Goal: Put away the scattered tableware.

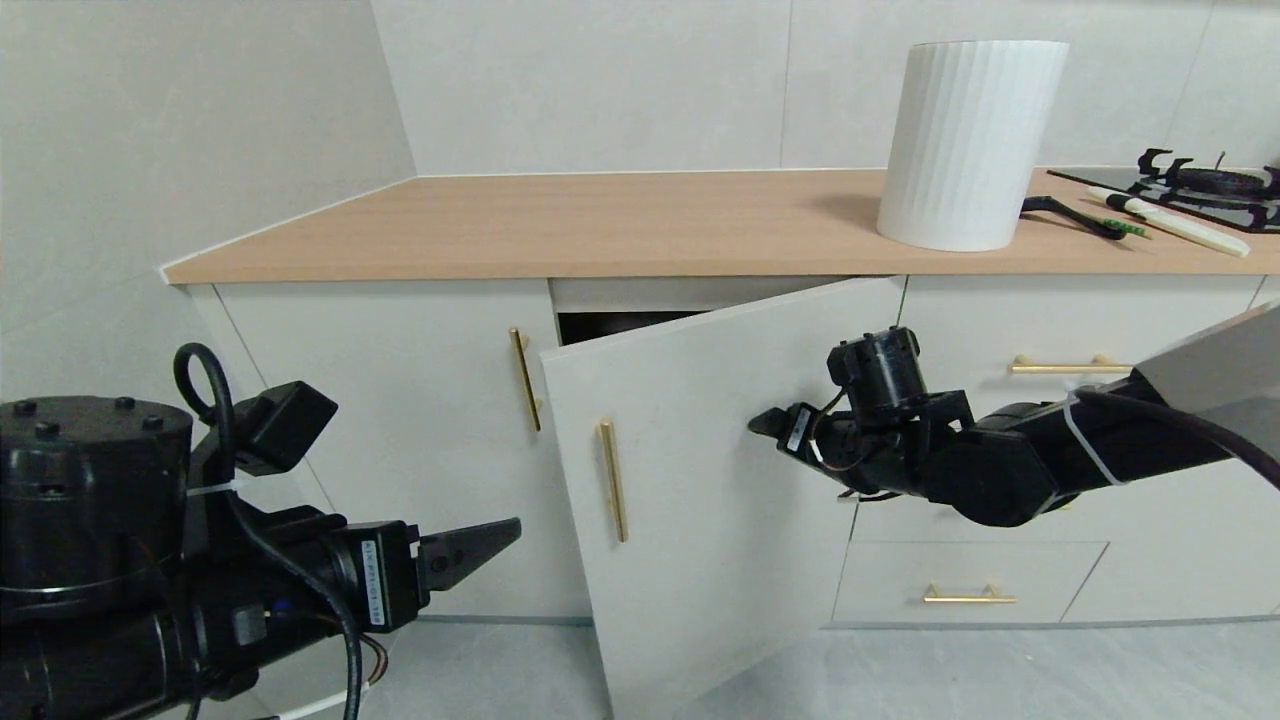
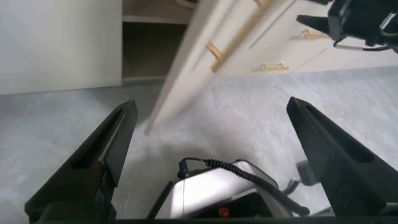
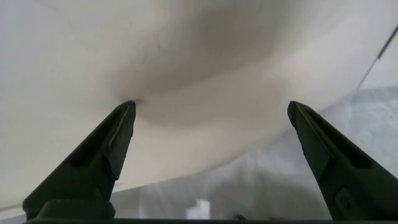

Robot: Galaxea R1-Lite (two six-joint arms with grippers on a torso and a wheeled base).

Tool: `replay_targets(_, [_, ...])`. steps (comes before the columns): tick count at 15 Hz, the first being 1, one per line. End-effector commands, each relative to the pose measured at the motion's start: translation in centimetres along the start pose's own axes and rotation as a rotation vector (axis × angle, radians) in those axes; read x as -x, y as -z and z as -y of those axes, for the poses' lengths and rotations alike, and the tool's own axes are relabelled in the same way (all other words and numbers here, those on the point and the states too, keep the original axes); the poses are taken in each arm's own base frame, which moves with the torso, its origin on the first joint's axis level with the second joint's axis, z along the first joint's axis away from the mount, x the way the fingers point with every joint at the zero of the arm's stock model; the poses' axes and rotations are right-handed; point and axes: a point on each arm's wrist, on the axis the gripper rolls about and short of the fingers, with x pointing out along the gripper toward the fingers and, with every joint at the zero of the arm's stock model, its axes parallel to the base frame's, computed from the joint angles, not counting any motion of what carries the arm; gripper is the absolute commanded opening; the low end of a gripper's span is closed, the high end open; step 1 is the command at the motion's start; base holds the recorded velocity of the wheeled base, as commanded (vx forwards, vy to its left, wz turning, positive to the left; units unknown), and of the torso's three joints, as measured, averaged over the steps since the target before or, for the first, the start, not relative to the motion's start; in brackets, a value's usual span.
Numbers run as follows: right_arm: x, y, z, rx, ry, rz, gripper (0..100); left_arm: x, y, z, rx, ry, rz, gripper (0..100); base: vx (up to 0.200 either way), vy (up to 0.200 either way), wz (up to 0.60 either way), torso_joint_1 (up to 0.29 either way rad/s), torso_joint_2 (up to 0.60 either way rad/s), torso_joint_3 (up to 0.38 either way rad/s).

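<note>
Right gripper [image 1: 765, 422] released, fingers spread, just before face of half-open cabinet door [image 1: 720, 500]. Left gripper [image 1: 497, 540] likewise spread, low, left of door. White knife [image 1: 1170, 222] and black-handled utensil [image 1: 1075, 215] lie on countertop [image 1: 600, 225] beside white ribbed container [image 1: 965, 145].

Lighting: bright, even and diffuse, from overhead; no hard-edged shadows.
Shadows: a faint, soft one on the countertop [image 1: 600, 225], just left of the white ribbed canister [image 1: 965, 140]. A black slot shows at the cupboard opening [image 1: 610, 325] above the cabinet door [image 1: 720, 450]. In the right wrist view, a broad grey smudge lies on the door panel.
Glare: mild sheen on the brass handle [image 1: 612, 480]; wall tiles [image 1: 600, 80] pale, without hotspots.
Distortion: wide-angle. In the head view the canister leans, and the counter edge and door lines slant toward the margins.
Left wrist view: floor [image 2: 236, 124] evenly lit, cupboard interior dim.
</note>
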Motion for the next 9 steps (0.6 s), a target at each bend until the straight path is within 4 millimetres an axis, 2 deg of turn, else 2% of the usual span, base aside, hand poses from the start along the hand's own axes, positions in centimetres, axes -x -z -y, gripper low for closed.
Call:
replay_targets(1, [-1.2, 0.2, 0.0, -0.010, 0.022, 0.018, 100, 0.0, 0.0, 0.0, 0.002, -0.001, 0.000, 100, 0.000, 0.000, 0.00, 0.000, 0.00, 0.000])
replay_targets(5, [-3.1, -0.2, -0.1, -0.043, 0.085, 0.101, 100, 0.0, 0.1, 0.0, 0.000, 0.000, -0.002, 100, 0.000, 0.000, 0.00, 0.000, 0.00, 0.000])
replay_targets(9, [-5.1, -1.6, 0.6, -0.097, 0.166, 0.217, 100, -0.1, 0.1, 0.0, 0.000, -0.001, -0.004, 100, 0.000, 0.000, 0.00, 0.000, 0.00, 0.000])
